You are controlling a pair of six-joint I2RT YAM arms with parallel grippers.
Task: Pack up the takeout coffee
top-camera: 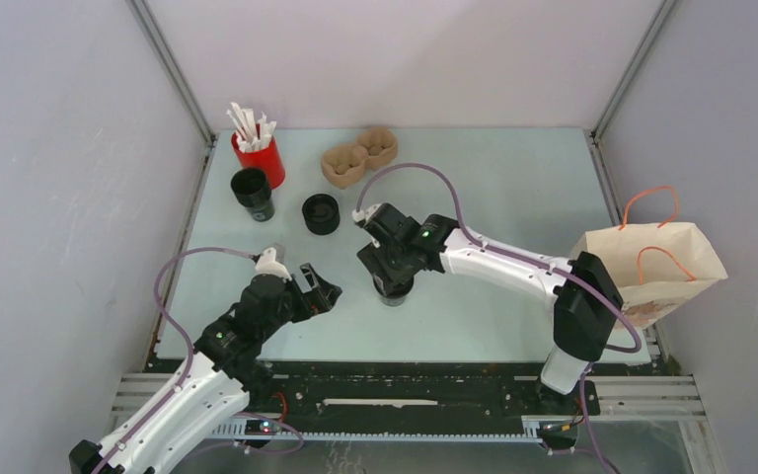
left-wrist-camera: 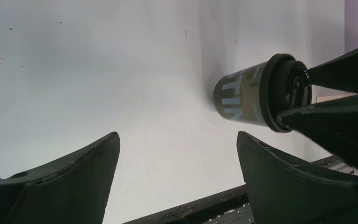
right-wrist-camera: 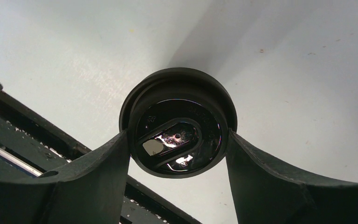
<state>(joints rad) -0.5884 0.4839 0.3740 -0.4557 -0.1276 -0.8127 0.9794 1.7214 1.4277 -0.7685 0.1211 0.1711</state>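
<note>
The takeout coffee [top-camera: 393, 292], a small dark cup with a black lid, is held upright over the table near the middle, mostly hidden under my right gripper [top-camera: 391, 272]. In the right wrist view the lid [right-wrist-camera: 179, 135] sits between the two fingers, and both touch its rim, so my right gripper [right-wrist-camera: 177, 132] is shut on it. From the left wrist the cup [left-wrist-camera: 242, 98] shows with the right fingers [left-wrist-camera: 335, 116] on its lid. My left gripper [top-camera: 321, 286] [left-wrist-camera: 178, 135] is open and empty, a short way left of the cup.
A brown paper bag [top-camera: 656, 267] with orange handles stands open at the right table edge. At the back left are a red cup of white sticks [top-camera: 260, 158], an open black cup [top-camera: 253, 193], a squat black round piece [top-camera: 321, 213] and a cardboard cup carrier [top-camera: 359, 158].
</note>
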